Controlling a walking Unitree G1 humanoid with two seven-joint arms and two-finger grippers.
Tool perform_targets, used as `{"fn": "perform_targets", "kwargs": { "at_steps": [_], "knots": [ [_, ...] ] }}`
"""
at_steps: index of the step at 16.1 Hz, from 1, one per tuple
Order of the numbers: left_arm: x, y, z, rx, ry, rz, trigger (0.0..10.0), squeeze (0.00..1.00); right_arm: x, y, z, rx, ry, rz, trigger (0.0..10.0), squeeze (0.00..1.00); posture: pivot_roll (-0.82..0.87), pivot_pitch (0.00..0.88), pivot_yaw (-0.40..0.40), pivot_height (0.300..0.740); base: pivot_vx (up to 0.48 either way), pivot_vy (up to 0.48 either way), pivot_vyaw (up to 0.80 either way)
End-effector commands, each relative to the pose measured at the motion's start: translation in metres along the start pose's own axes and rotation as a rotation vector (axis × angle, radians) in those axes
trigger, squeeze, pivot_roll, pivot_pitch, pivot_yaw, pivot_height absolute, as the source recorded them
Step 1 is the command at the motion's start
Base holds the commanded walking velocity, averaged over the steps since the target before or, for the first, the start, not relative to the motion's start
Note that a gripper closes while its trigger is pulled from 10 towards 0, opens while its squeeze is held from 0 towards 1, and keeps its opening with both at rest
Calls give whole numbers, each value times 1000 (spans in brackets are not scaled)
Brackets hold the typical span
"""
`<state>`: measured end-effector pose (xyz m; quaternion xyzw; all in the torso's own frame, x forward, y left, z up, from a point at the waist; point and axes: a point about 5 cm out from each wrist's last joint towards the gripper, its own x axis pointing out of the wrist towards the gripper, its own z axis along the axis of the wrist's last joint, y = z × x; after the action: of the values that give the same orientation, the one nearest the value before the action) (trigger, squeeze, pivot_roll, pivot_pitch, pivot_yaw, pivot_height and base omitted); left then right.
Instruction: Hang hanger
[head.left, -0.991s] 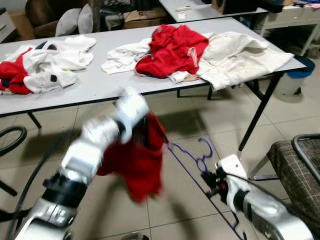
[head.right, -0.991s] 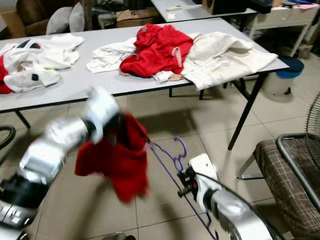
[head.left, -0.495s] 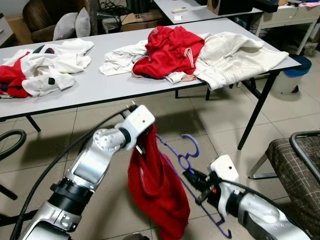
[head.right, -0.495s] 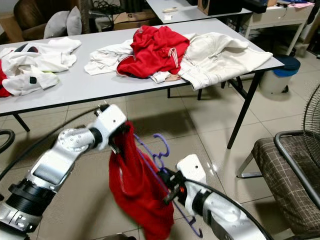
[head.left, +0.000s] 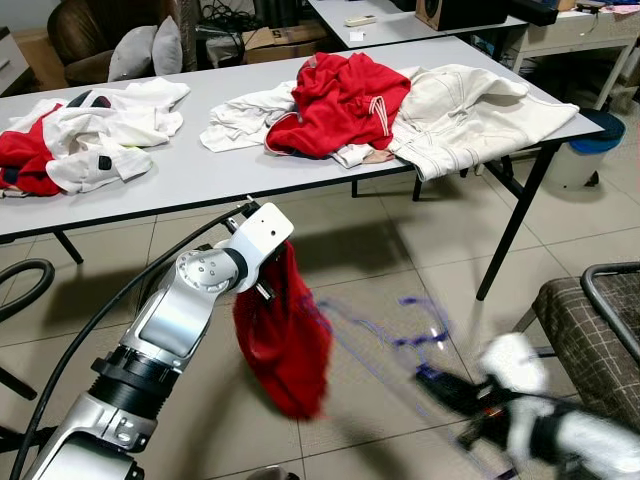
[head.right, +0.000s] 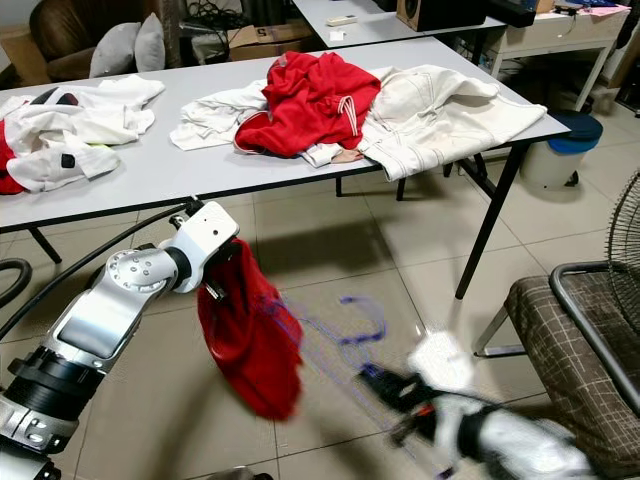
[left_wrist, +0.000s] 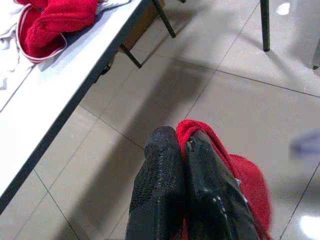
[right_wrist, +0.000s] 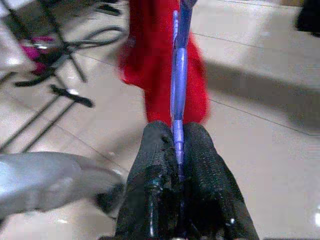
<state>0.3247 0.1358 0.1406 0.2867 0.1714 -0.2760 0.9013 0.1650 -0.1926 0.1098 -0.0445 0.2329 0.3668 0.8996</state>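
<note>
A red garment hangs over the tiled floor in front of the table. My left gripper is shut on its top edge, and the left wrist view has both black fingers pressed together on red cloth. A thin purple hanger lies blurred to the right of the garment, its hook pointing up. My right gripper, smeared by motion at the lower right, holds the hanger's middle, just below the hook. In the right wrist view the fingertips clamp the purple hanger, with the red garment beyond it.
A long grey table carries a red and white pile, a cream garment and another pile at the left. A checked chair stands at the right, a black hose at the left, a blue bin behind.
My right arm has swung up and to the right with the hanger, pulling it away from the red garment. The left gripper and garment shifted slightly left.
</note>
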Motion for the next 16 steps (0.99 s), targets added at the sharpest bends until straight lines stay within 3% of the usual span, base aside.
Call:
{"fn": "perform_targets", "kwargs": {
  "at_steps": [1, 3, 6, 9, 10, 11, 14, 16],
  "knots": [
    [-2, 10, 7, 10, -9, 45, 0, 0, -8, -4, 5, -10, -27, 9, 10000, 0, -59, 0, 106, 740, 0, 0, 0],
    [-1, 9, 8, 3, -16, 46, 0, 0, -14, 3, 8, -6, -34, 102, 10000, 0, -63, 0, 105, 740, 0, 0, 0],
    [3, 1, 17, -16, -58, 28, 0, 0, 5, 12, 15, 29, -104, 141, 10000, 0, -59, 0, 96, 740, 0, 0, 0],
    [5, -9, 22, -28, -84, 5, 0, 0, 36, 1, 20, 71, -149, -12, 10000, 0, -57, 0, 95, 740, 0, 0, 0],
    [5, -9, 22, -28, -84, 5, 0, 0, 36, 1, 20, 71, -149, -12, 10000, 0, -57, 0, 95, 740, 0, 0, 0],
    [5, -8, 23, -28, -86, 14, 0, 0, 46, -1, 24, 98, -163, -67, 10000, 0, -53, 0, 92, 740, 0, 0, 0],
    [6, -5, 24, -33, -88, 34, 0, 0, 55, 6, 28, 134, -180, -68, 10000, 0, -45, 0, 85, 740, 0, 0, 0],
    [7, -7, 28, -42, -101, 32, 0, 0, 61, 19, 30, 139, -173, 0, 10000, 0, -45, 0, 87, 740, 0, 0, 0]
  ]
}}
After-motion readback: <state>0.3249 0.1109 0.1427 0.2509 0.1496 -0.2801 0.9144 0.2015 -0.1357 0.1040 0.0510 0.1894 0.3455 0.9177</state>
